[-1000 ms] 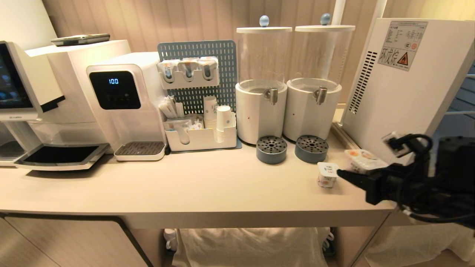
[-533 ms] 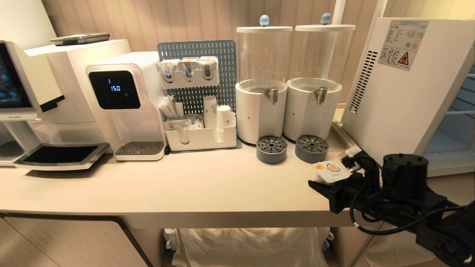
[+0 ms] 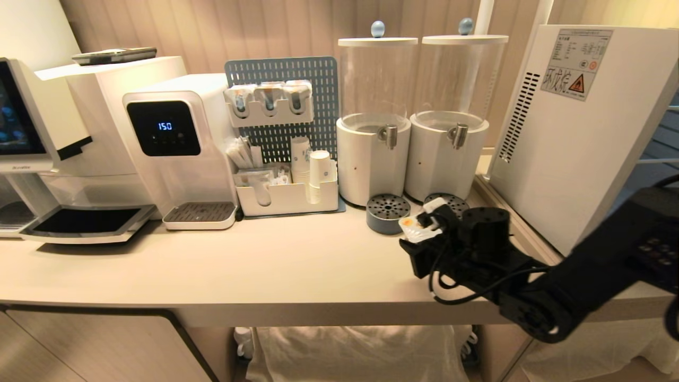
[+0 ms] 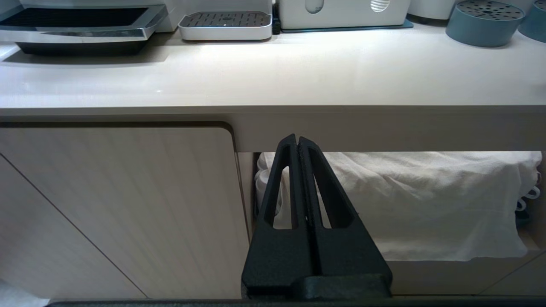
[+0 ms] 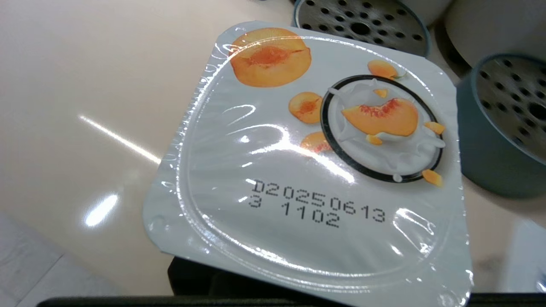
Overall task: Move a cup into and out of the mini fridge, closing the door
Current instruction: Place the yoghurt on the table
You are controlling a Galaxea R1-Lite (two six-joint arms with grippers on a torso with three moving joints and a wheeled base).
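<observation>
My right gripper (image 3: pixel 419 241) is shut on the cup (image 3: pixel 412 229), a small white yogurt cup, and holds it just above the counter in front of the drip trays. In the right wrist view the cup's foil lid (image 5: pixel 315 170), printed with peaches and a date code, fills the picture and hides the fingers. The mini fridge (image 3: pixel 573 132) stands at the counter's right end, its vented side and warning sticker facing me and wire shelves (image 3: pixel 660 151) showing at the edge. The door is out of view. My left gripper (image 4: pixel 297 140) is parked shut below the counter's front edge.
Two clear cylindrical dispensers (image 3: pixel 377 122) stand behind two round blue-grey drip trays (image 3: pixel 387 213), close to the held cup. A caddy with paper cups (image 3: pixel 289 196), a water dispenser (image 3: pixel 175 148) and a coffee machine (image 3: pixel 32 132) line the back left. White cloth (image 4: pixel 405 200) hangs under the counter.
My right arm has swung left along the counter with the cup, from in front of the fridge to just before the drip trays. The left arm has not moved.
</observation>
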